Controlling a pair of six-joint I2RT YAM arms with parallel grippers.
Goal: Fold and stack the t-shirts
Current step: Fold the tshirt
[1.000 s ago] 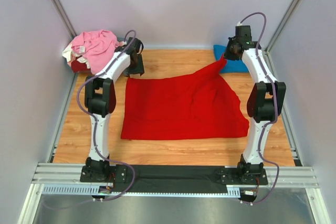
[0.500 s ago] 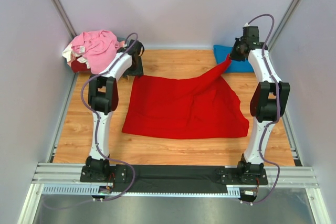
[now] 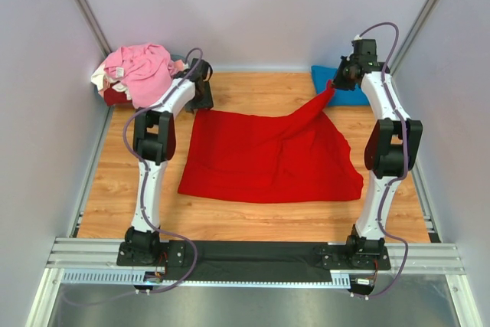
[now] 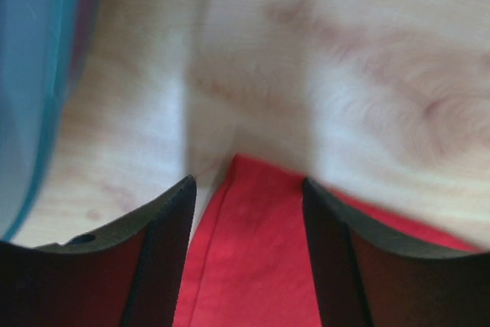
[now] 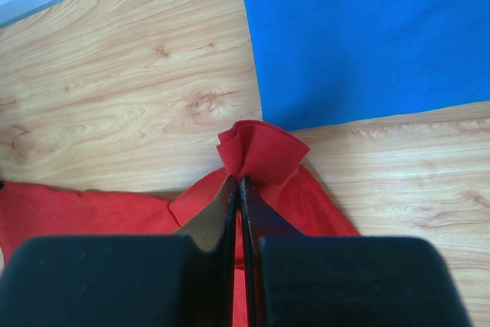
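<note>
Red t-shirt (image 3: 268, 155) spread on table (image 3: 230, 218), soft, light, sags from hold. My right pincer (image 5: 239, 181) clamped on its far right corner, cloth bunched. Left pincer (image 4: 245, 189) apart over far left corner; I judge doubled hem there best grip.

free along the near and left strips, crowded at the far corners
bare counter (image 3: 253, 220) on the near side of the red shirt (image 3: 260, 158) and beside its left edge; far left blocked by the pink heap (image 3: 139, 69), far right by the blue shirt (image 5: 367, 36) and the red shirt's lifted corner; hemmed by walls (image 3: 253, 13) on three sides.
</note>
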